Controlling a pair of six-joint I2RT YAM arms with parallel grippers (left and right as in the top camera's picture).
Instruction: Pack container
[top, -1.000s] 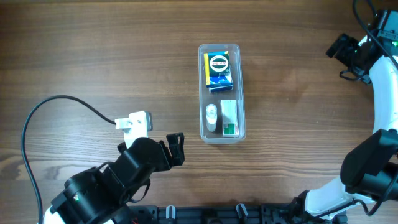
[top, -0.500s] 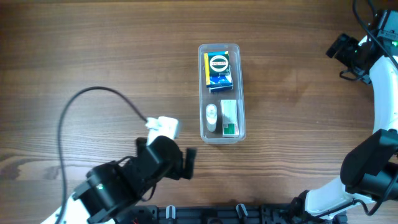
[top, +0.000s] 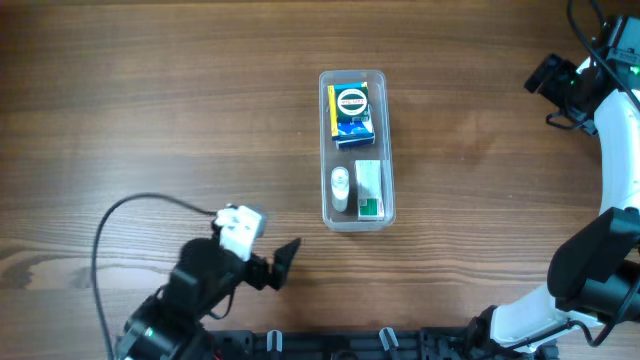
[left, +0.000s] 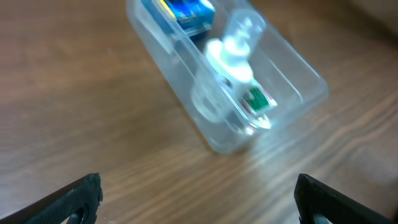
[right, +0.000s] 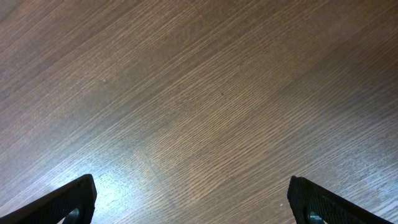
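Note:
The clear rectangular container (top: 356, 150) stands at the table's middle. It holds a blue and yellow box (top: 351, 113), a small white bottle (top: 340, 189) and a white and green box (top: 369, 188). It also shows blurred in the left wrist view (left: 227, 74). My left gripper (top: 282, 265) is open and empty, low at the front, to the left of and below the container. In its wrist view the jaws (left: 199, 202) are wide apart over bare wood. My right gripper (top: 552, 78) is at the far right, open and empty, its jaws (right: 193, 202) over bare wood.
A black cable (top: 140, 210) loops from the left arm over the front left of the wooden table (top: 150, 100). The right arm (top: 610, 180) runs along the right edge. A black rail (top: 380, 342) lies along the front edge.
My left arm has swung right and then pulled back toward the front edge; its cable loop has shifted with it. The container and the right arm have not moved.

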